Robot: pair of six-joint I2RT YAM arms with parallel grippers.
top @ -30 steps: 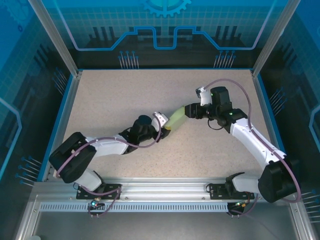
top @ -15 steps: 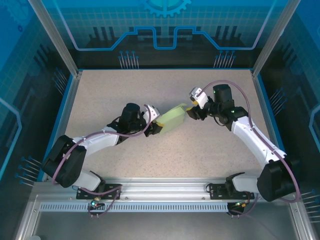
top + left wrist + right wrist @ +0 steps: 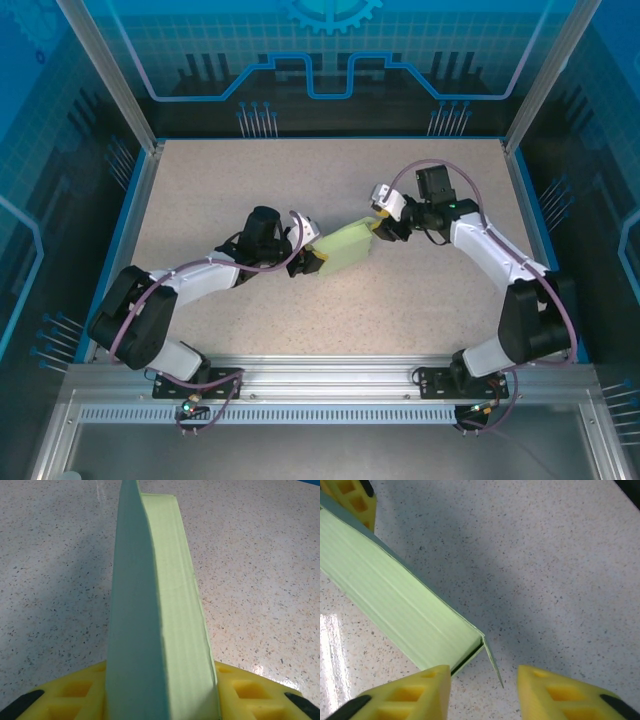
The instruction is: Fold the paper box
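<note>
The paper box (image 3: 345, 243) is a slim pale green box held up over the middle of the table. My left gripper (image 3: 312, 257) is shut on its left end. In the left wrist view the paper box (image 3: 160, 625) stands on edge between the yellow fingers (image 3: 70, 692), with my left gripper (image 3: 162, 702) clamped on it. My right gripper (image 3: 378, 228) is at the box's right end, open. In the right wrist view the paper box (image 3: 395, 605) has its end flap (image 3: 491, 662) sticking out ajar, between the spread fingers of my right gripper (image 3: 485, 692) and touched by neither.
The speckled beige table (image 3: 300, 180) is ringed by a blue rim and clear walls (image 3: 130, 200). An aluminium rail (image 3: 320, 375) with both arm bases runs along the near edge. One left finger (image 3: 355, 497) shows at the top left of the right wrist view.
The left arm has swung back and left, carrying the box with it and turning it. The right gripper has followed to the box's right end, and its jaws have narrowed a little.
</note>
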